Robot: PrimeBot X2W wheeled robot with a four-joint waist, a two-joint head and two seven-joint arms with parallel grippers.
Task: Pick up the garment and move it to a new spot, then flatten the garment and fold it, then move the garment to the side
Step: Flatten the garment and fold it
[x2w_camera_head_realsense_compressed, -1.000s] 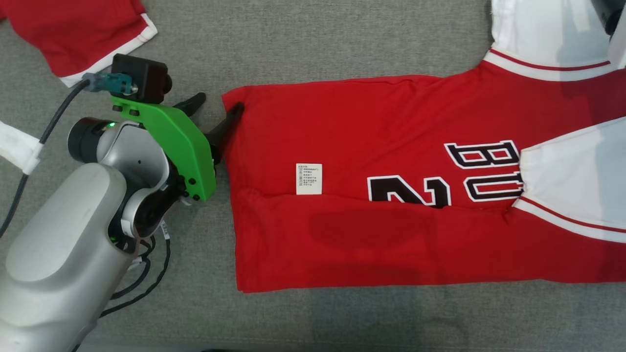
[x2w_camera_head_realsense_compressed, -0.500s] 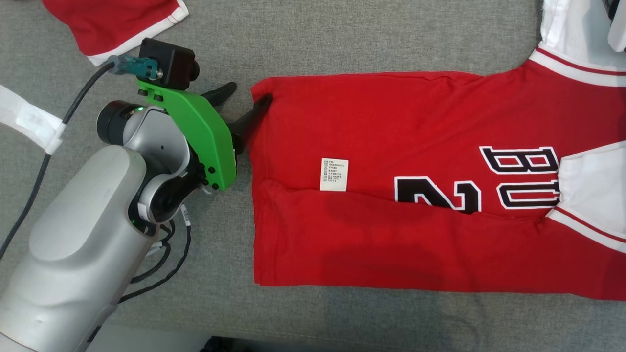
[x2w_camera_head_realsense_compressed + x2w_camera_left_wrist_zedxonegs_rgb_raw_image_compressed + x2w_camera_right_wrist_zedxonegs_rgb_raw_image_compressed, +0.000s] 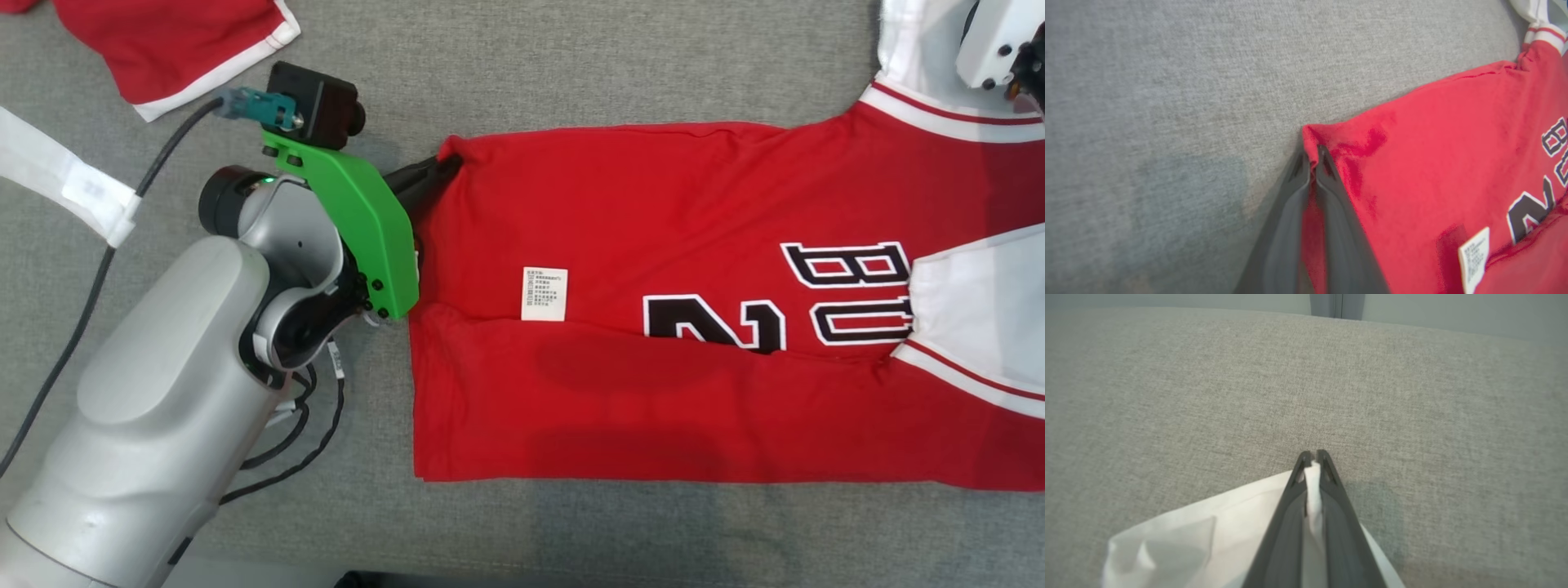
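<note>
A red garment point(image 3: 653, 245) with white sleeves and black lettering lies folded lengthwise on the grey cloth surface point(image 3: 571, 65), a white care label point(image 3: 544, 293) showing on top. My left gripper point(image 3: 445, 167) is shut on its upper left hem corner; in the left wrist view that gripper point(image 3: 1311, 157) pinches red garment point(image 3: 1433, 163) cloth between both fingers. My right gripper point(image 3: 1311, 456) is shut on a white sleeve point(image 3: 1208, 535) of the garment; its pale wrist point(image 3: 1000, 45) shows at the top right of the head view.
Another red piece with white trim point(image 3: 180, 41) lies at the top left. A white strip point(image 3: 65, 184) and my arm's black cable point(image 3: 106, 245) cross the left side. The surface's front edge point(image 3: 571, 572) runs along the bottom.
My left gripper's fingers, spread apart around the hem corner before, have closed on it. The head camera has shifted, so the whole scene sits differently.
</note>
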